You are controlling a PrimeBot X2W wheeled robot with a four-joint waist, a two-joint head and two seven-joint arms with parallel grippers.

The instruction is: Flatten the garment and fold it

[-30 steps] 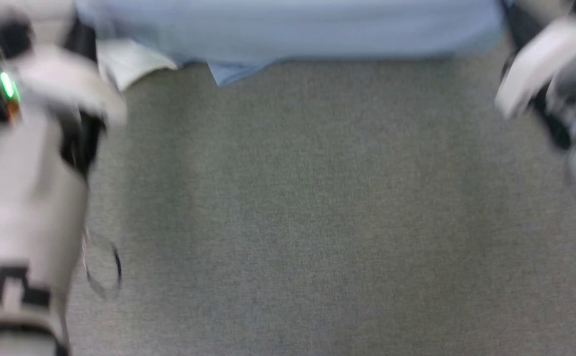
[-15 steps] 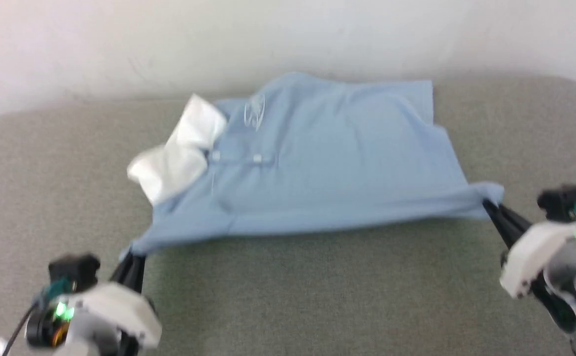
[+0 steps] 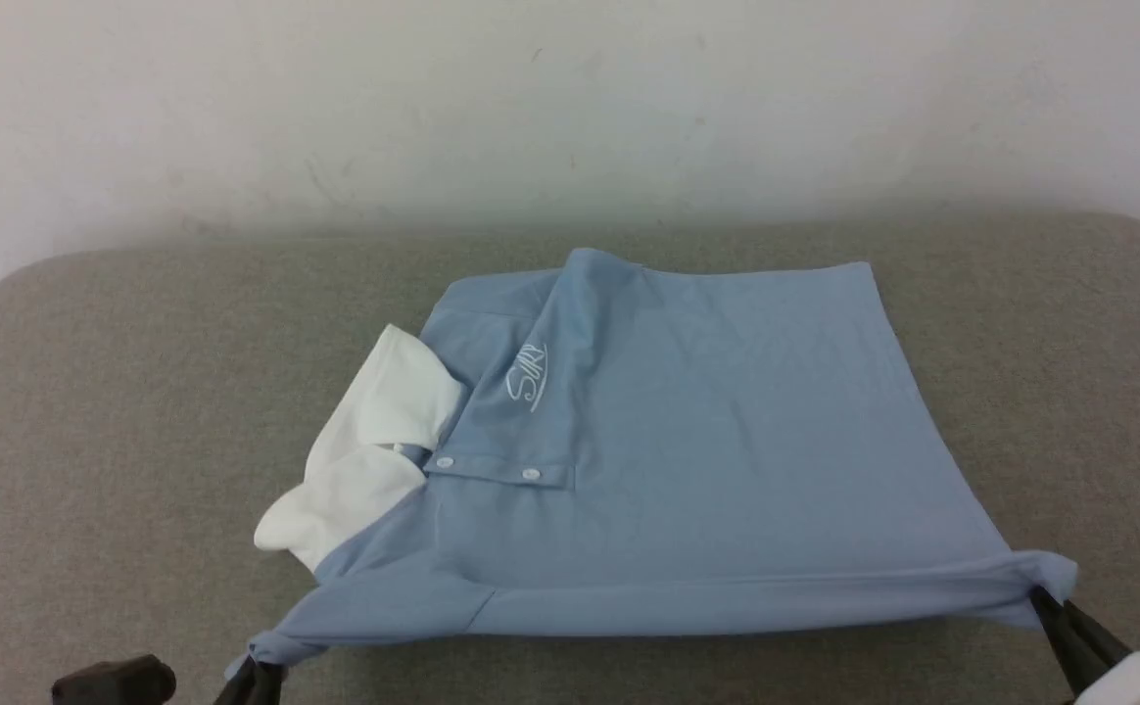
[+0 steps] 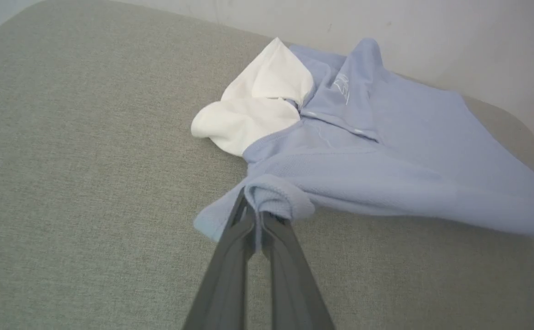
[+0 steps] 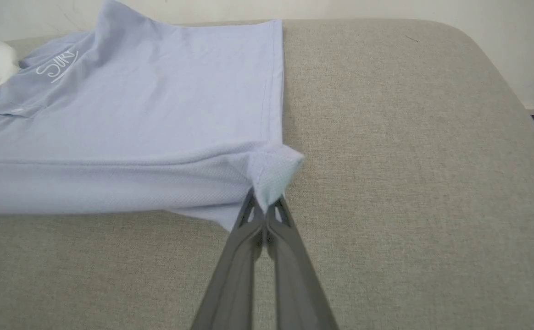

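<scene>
progress looks partial: at 7 o'clock the left claw [image 4: 253,219] pinches a near corner of the garment [image 3: 707,441]; it lies mid-counter [image 3: 119,392], seemingly one fold in, collar [image 3: 364,470] rumpled; at 5 o'clock the right claw [image 5: 263,208] clamps the other corner.

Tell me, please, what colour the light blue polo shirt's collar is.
The collar is white; left wrist view shows it best.

Soft, even, fairly bright light falls across the scene, and all three views are sharp. The garment [image 3: 727,441] throws a faint, diffuse shadow just under its near edge.
</scene>
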